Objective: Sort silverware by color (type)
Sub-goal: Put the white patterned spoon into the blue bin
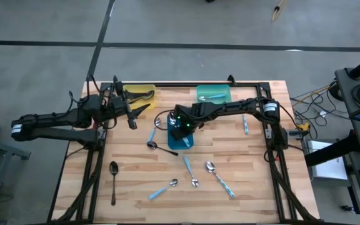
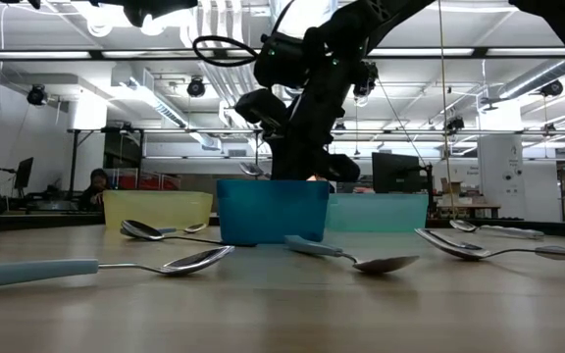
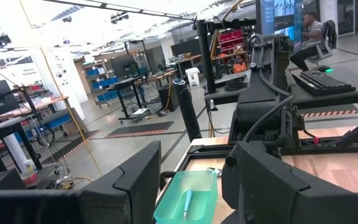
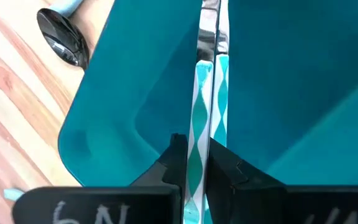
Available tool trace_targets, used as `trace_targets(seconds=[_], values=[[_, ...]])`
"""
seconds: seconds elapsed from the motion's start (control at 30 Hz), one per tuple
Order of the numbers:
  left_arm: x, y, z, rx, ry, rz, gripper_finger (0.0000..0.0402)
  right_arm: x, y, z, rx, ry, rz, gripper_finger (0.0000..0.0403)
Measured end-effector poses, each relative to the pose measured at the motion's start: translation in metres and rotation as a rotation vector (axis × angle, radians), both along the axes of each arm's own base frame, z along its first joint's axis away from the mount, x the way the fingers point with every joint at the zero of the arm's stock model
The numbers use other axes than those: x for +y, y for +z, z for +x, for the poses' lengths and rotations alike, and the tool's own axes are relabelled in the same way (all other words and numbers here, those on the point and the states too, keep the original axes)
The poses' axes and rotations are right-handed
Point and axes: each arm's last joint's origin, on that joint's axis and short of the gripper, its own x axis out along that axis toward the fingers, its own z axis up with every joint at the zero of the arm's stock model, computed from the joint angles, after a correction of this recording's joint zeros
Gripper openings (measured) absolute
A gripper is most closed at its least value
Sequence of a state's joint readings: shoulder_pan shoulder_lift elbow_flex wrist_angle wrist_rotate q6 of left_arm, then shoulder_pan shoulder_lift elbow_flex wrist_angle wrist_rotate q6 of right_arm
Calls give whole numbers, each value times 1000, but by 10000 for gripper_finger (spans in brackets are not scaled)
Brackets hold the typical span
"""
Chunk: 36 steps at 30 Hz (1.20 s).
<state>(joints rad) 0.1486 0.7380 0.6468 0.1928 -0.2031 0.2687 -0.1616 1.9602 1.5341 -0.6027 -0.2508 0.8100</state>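
— What are your jaws doing?

— My right jaws (image 4: 194, 163) are pinching a patterned-handled spoon (image 4: 207, 81), dangling it inside the blue tray (image 1: 181, 132) mid-worktop.

— And the left?

— My left jaws (image 1: 132, 103) are hanging spread, waiting by the yellow tray (image 1: 144, 94).

— Which step?

— I'm dropping it off, I judge. Next I'm needing to spread, lift clear, then reach for the spoons lying nearer the front edge, like the black one (image 1: 114, 181).
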Motion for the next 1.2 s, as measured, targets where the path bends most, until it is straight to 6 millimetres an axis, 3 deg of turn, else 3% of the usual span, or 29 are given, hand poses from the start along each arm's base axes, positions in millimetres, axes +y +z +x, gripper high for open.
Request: trace_targets(seconds=[1.2], values=[[0, 1, 0, -4, 1, 12, 187, 3, 0, 1, -13, 77, -58, 28]])
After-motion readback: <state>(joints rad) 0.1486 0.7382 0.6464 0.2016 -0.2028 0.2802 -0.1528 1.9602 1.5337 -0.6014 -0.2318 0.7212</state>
